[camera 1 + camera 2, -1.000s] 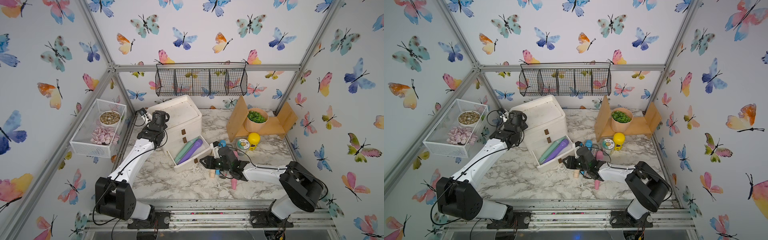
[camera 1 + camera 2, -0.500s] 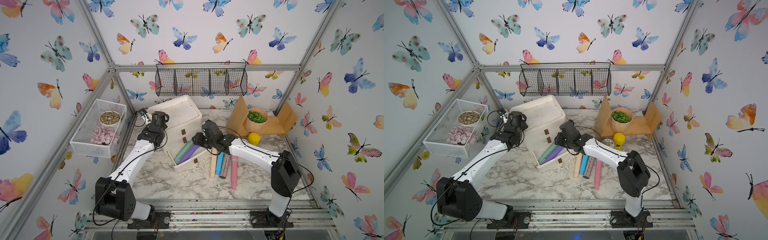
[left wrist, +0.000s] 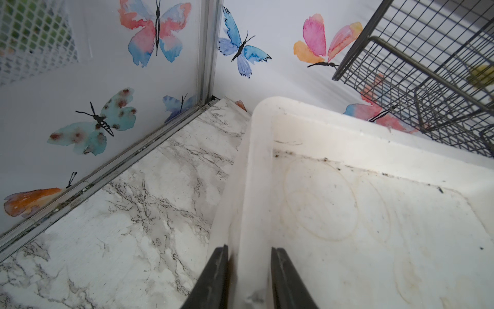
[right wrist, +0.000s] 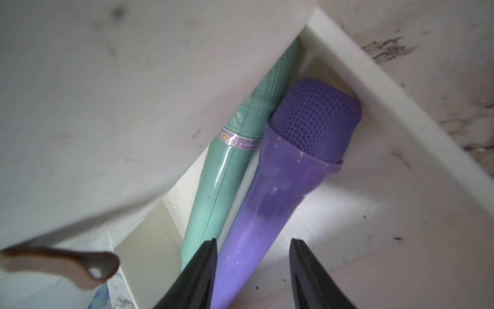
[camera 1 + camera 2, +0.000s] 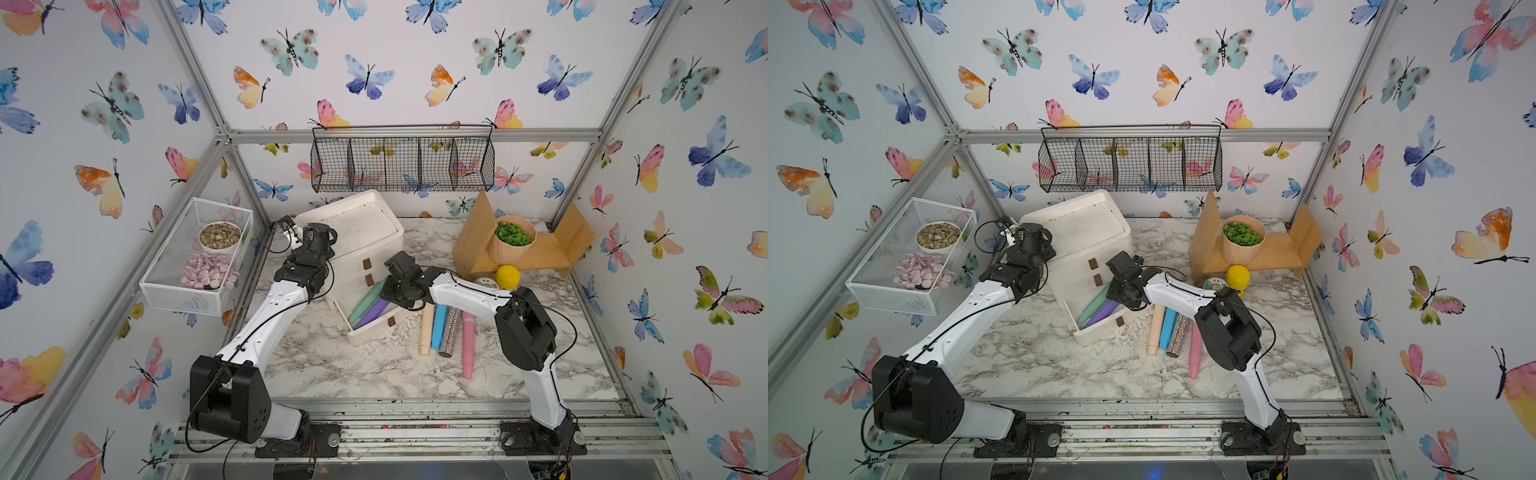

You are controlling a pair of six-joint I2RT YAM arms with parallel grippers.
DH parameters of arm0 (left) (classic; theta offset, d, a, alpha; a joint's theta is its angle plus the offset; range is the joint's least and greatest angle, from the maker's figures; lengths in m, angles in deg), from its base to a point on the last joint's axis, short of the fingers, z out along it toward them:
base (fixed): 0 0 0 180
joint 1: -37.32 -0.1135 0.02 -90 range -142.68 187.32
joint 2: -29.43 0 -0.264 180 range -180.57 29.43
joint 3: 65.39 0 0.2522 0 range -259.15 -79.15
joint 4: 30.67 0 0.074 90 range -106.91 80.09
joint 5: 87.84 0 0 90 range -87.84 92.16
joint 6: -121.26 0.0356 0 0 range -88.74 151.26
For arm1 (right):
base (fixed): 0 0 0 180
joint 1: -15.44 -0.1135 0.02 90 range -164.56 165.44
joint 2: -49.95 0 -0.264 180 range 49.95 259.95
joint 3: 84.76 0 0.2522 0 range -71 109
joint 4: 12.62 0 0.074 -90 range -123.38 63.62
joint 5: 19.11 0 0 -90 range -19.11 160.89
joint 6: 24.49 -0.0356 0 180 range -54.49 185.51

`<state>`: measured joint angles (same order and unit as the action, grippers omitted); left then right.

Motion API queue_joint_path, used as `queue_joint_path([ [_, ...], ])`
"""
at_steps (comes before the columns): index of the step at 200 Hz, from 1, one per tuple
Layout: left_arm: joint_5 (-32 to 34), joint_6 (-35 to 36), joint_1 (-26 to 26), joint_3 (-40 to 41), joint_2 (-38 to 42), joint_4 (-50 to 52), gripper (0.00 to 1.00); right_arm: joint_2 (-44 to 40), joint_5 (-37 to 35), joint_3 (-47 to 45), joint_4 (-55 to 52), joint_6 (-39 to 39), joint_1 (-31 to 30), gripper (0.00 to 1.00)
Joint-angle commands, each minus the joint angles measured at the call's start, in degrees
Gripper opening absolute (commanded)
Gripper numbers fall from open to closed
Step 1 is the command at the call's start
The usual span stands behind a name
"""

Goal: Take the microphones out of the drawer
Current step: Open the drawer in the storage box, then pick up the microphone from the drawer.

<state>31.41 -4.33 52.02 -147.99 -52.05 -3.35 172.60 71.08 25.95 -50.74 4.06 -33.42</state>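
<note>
The white drawer unit [image 5: 353, 224] has its bottom drawer [image 5: 372, 332] pulled out. A purple microphone [image 5: 374, 312] and a teal microphone [image 5: 365, 301] lie side by side in it, seen in both top views. My right gripper [image 4: 253, 240] is open above the drawer [image 4: 374, 80], over the handle of the purple microphone [image 4: 294, 160]. Neither finger touches the handle yet. The teal microphone [image 4: 227, 174] lies just outside the jaws. My left gripper [image 3: 249, 247] is shut on the raised rim of the unit's top [image 3: 347, 214].
Several more microphones lie on the marble just right of the drawer: cream [image 5: 426, 332], blue [image 5: 439, 328], glitter [image 5: 451, 332] and pink [image 5: 468, 345]. A wooden stand with a plant pot [image 5: 513, 241] and a yellow ball [image 5: 508, 276] are at back right. A wire basket [image 5: 403, 164] hangs overhead.
My right gripper has moved from the table in front of the drawer back over the open drawer and down toward the purple microphone. The left arm has stayed on the unit's top.
</note>
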Motion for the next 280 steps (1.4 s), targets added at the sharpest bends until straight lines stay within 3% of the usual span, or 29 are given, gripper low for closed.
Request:
queue_joint_path([
  [1,-8.83,0.35,0.96,1.51,-2.82,-5.27,0.32,3.84,-3.11,4.19,-6.54,-0.75,-0.36,0.52],
  [95,-9.48,-1.32,0.99,2.04,-2.86,-5.82,0.33,17.16,-7.58,21.21,-22.18,-1.10,-0.36,0.53],
  [218,-9.18,0.28,0.95,0.47,-3.54,-4.60,0.34,19.27,-3.98,12.91,-8.89,-5.69,-0.36,0.50],
  [280,-7.51,0.44,0.69,0.01,-4.11,-3.91,0.34,11.52,-7.53,7.58,-5.64,-5.08,-0.36,0.43],
])
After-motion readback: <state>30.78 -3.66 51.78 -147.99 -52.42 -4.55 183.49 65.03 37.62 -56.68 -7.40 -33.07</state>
